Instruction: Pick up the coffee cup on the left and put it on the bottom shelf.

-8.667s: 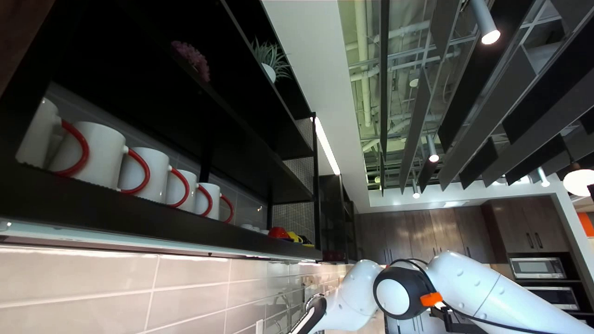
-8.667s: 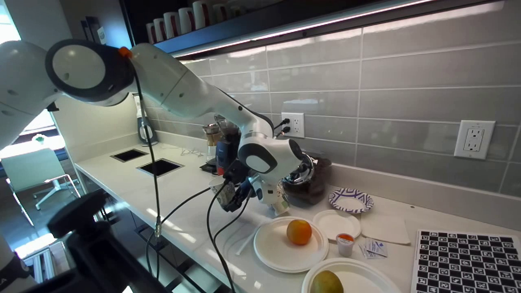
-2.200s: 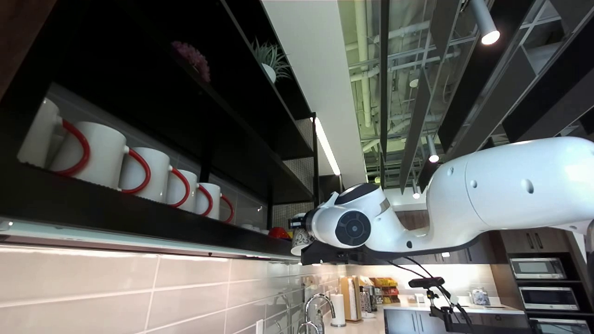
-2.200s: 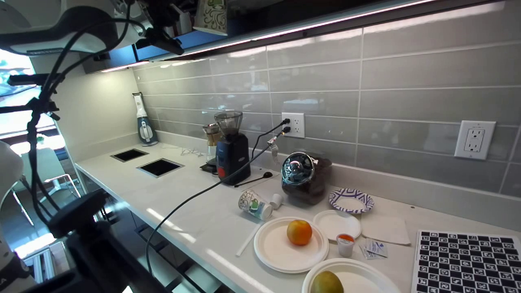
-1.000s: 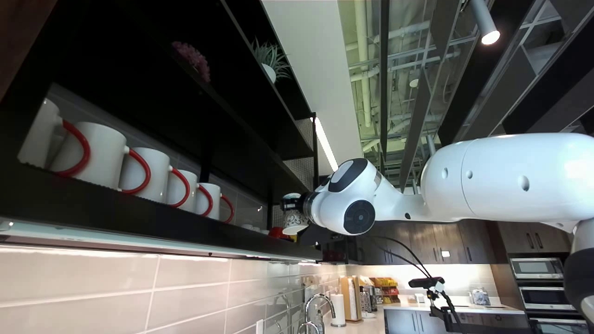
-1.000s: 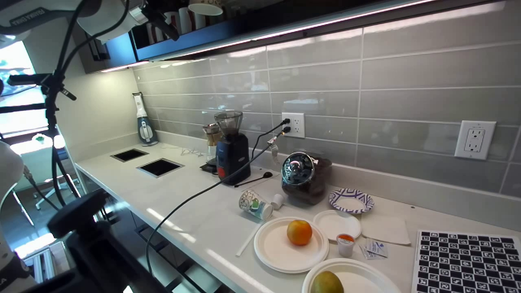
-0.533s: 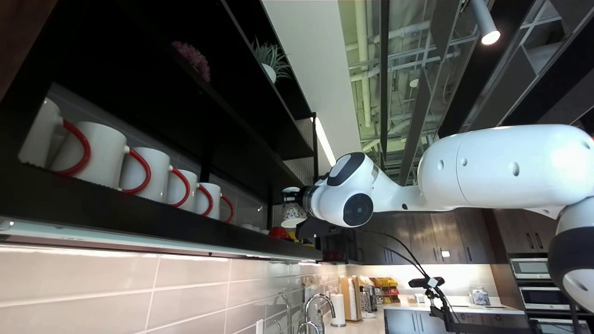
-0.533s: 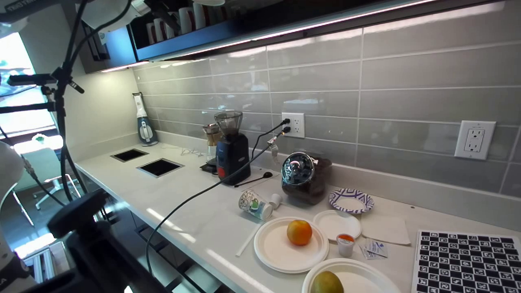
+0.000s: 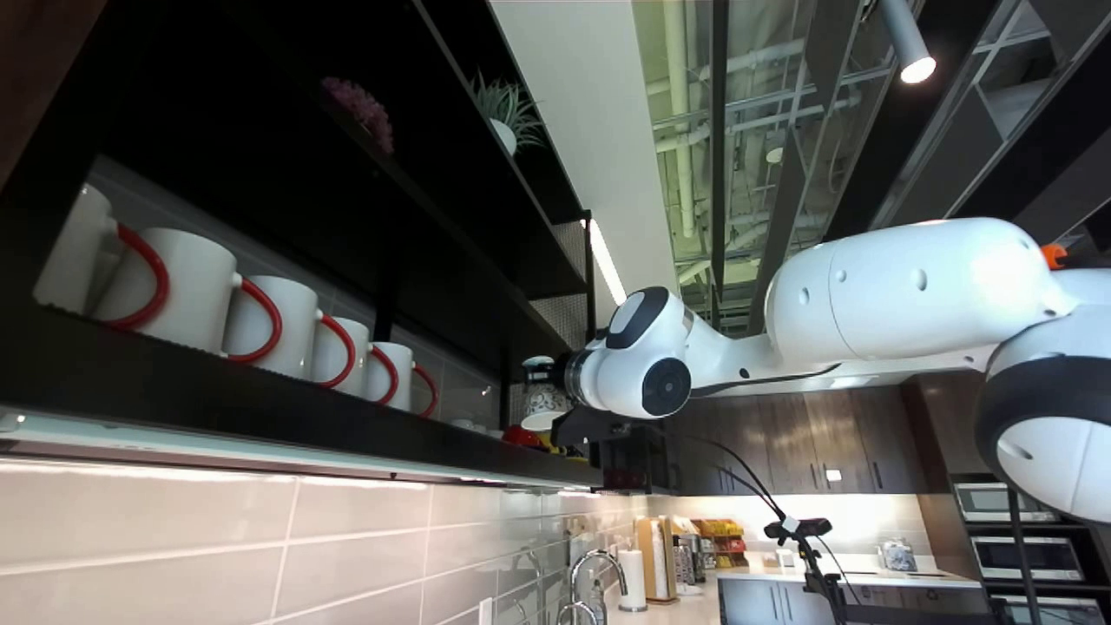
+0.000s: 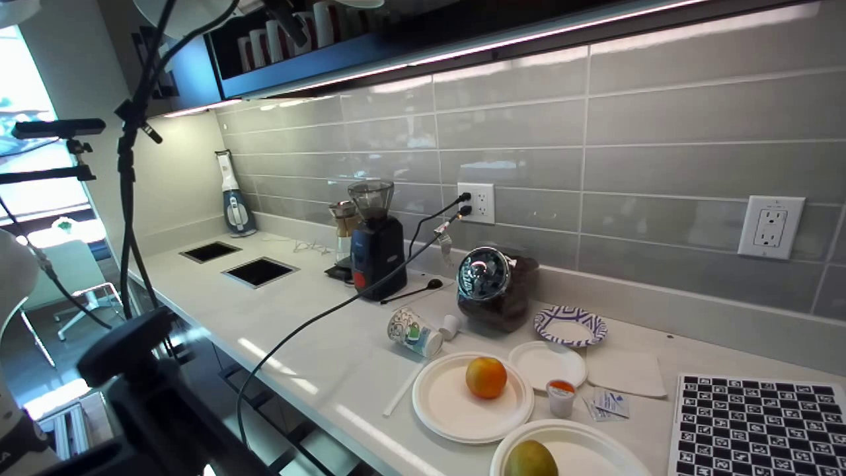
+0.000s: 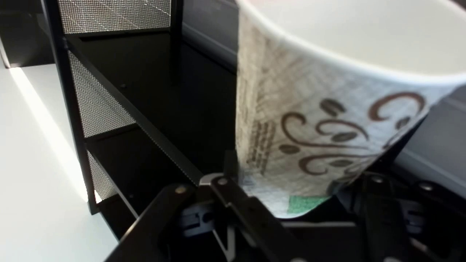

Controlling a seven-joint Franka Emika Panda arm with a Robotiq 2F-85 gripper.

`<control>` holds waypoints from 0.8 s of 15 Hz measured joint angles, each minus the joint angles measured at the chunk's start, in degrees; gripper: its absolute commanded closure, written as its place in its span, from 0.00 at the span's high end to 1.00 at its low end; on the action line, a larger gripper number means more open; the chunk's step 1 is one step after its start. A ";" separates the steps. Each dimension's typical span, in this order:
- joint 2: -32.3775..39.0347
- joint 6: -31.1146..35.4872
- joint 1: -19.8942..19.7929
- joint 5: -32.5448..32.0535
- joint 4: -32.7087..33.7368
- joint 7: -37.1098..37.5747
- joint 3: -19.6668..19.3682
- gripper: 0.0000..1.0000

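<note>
Coffee cup [image 9: 545, 403] hangs mouth-down, gripped by the end effector [image 9: 540, 373], up near the bottom shelf [image 9: 304, 417]; from where I stand, I can't tell whether it's over the shelf or just in front.

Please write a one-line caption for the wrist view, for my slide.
Pincer holding a cup printed with brown swirls, black shelves behind it.

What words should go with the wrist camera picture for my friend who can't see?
Close up, a pale coffee cup printed with brown swirls and beans is gripped near its base by the robot's black pincer. Behind it are black shelves with mesh panels.
</note>
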 measured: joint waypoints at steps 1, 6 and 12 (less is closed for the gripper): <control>-1.31 -0.16 0.04 -1.19 0.66 0.26 0.49 0.38; -7.52 -1.00 0.08 -7.02 3.78 1.05 3.58 0.38; -14.33 -3.52 0.13 -13.61 7.24 1.34 7.35 0.38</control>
